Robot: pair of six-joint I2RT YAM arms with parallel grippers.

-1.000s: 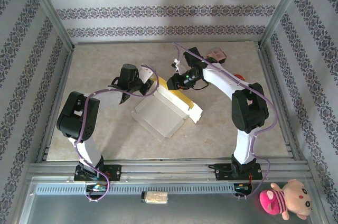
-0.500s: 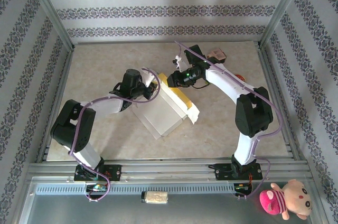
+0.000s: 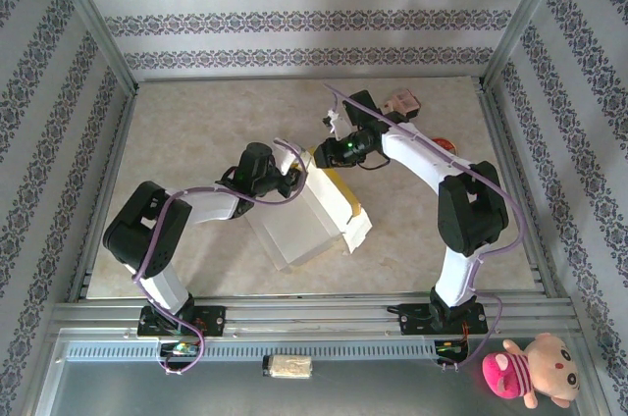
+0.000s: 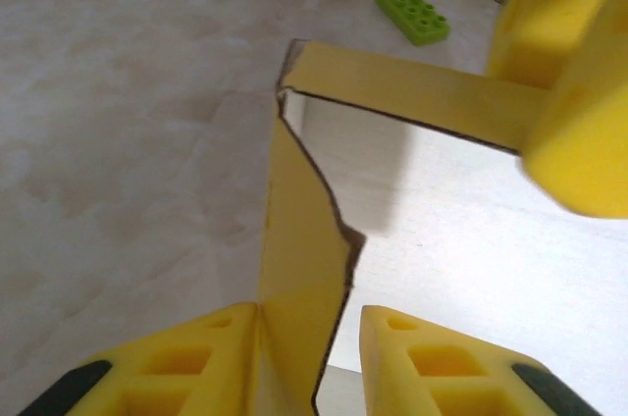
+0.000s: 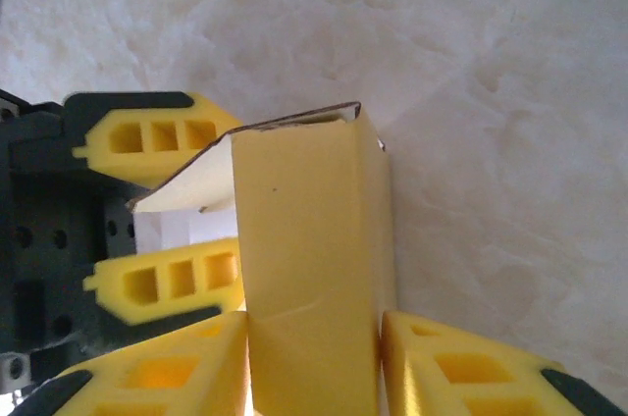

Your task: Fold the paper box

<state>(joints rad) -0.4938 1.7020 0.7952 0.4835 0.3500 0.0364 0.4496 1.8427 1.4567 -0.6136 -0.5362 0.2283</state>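
The paper box (image 3: pixel 306 220) lies mid-table, white inside, yellow outside, partly raised. My left gripper (image 3: pixel 292 179) is at its far left corner. In the left wrist view a standing yellow flap (image 4: pixel 299 239) rises between the left gripper (image 4: pixel 309 362) fingers; it touches the left finger, with a gap to the right one, so the jaws are open. My right gripper (image 3: pixel 326 153) holds the far end. In the right wrist view the right gripper (image 5: pixel 314 367) is part open, with a folded yellow wall (image 5: pixel 309 239) between its pads.
A small pink box-like item (image 3: pixel 403 102) and a red object (image 3: pixel 444 144) sit at the back right. A green toy brick (image 4: pixel 414 12) lies on the table beyond the box. A plush toy (image 3: pixel 530 369) lies outside the frame rail, front right.
My left gripper slid right along the box's edge and its jaws have opened off the flap. The box shifted slightly toward the front. The right gripper kept its hold.
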